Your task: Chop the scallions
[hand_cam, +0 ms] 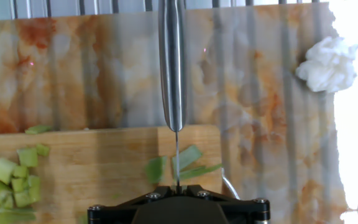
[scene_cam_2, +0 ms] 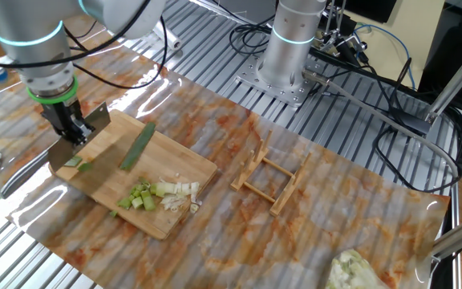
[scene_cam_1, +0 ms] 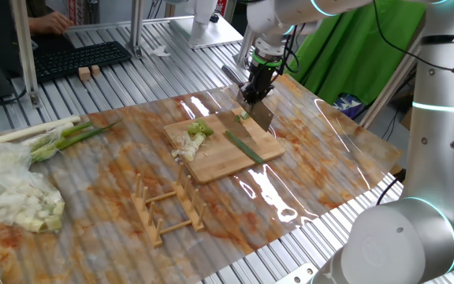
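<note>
The scallions lie on a bamboo cutting board [scene_cam_1: 211, 162]: a long green leaf strip [scene_cam_1: 243, 147] and a pile of short white and pale-green bits [scene_cam_1: 191, 138]. The other fixed view shows the strip [scene_cam_2: 137, 147] and the bits [scene_cam_2: 160, 195]. My gripper [scene_cam_1: 256, 87] is shut on a cleaver [scene_cam_1: 259, 115] and holds its blade upright at the board's far edge, over a small green piece [scene_cam_2: 74, 162]. In the hand view the gripper [hand_cam: 177, 186] holds the blade edge-on [hand_cam: 177, 152], with green pieces [hand_cam: 185, 162] on both sides of it and cut bits [hand_cam: 11, 183] at the left.
A wooden rack [scene_cam_1: 168, 209] stands in front of the board. A bundle of whole stalks [scene_cam_1: 46, 134] and a pale heap in plastic [scene_cam_1: 14, 193] lie at the left. A white crumpled wad [hand_cam: 328, 62] lies beyond the board. The robot's base [scene_cam_2: 291, 48] stands at the right front.
</note>
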